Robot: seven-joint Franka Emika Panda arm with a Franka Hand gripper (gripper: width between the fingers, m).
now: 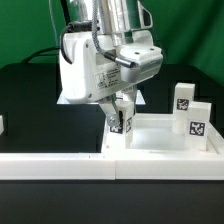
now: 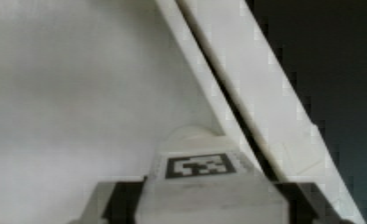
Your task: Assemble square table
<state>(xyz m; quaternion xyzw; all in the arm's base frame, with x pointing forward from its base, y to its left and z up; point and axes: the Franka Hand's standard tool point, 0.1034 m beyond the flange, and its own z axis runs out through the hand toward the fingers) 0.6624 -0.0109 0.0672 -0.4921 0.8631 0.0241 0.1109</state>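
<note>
The white square tabletop (image 1: 160,138) lies at the exterior view's right, rim up. My gripper (image 1: 119,112) is shut on a short white leg (image 1: 119,122) with a black-and-white tag and holds it upright at the tabletop's near-left corner. Whether the leg touches the tabletop cannot be told. In the wrist view the tagged leg (image 2: 201,170) sits between my dark fingers (image 2: 137,203), over the tabletop's flat inside (image 2: 82,100) and next to its raised rim (image 2: 224,90). Two more tagged legs (image 1: 183,96) (image 1: 198,120) stand upright at the tabletop's right side.
A long white rail (image 1: 70,165) runs along the front of the black table. A small white part (image 1: 2,125) shows at the left edge. A flat white piece (image 1: 66,98) lies behind the arm, mostly hidden.
</note>
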